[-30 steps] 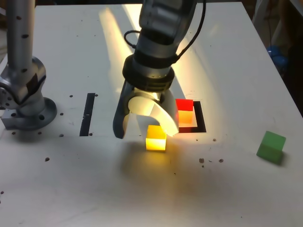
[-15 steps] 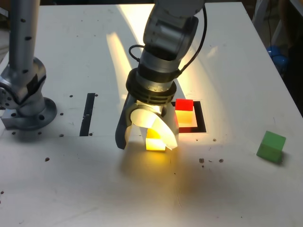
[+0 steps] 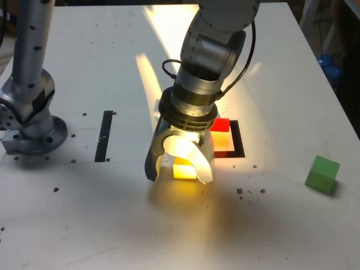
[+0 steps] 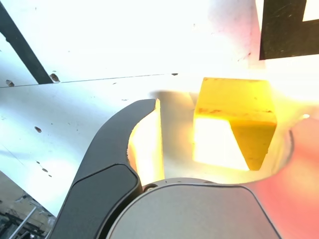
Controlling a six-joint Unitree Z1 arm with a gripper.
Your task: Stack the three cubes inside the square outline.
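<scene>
"Your exterior view?"

"Three plastic cubes: your red cube (image 3: 220, 125), partly hidden, in the one black-tape square outline (image 3: 239, 138); your green cube (image 3: 322, 174) well apart; your yellow cube (image 3: 184, 170) between the spread, curved fingers of your gripper (image 3: 179, 179)."

"Your wrist view?"

"One cube, the yellow, smudged, translucent; your dark finger stands clear of it."

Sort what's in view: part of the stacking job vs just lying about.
Job:
- yellow cube, between the open jaws
- red cube
- green cube
- square outline
- gripper

Lying about:
- straight tape strip
- blue object, off the table
</scene>
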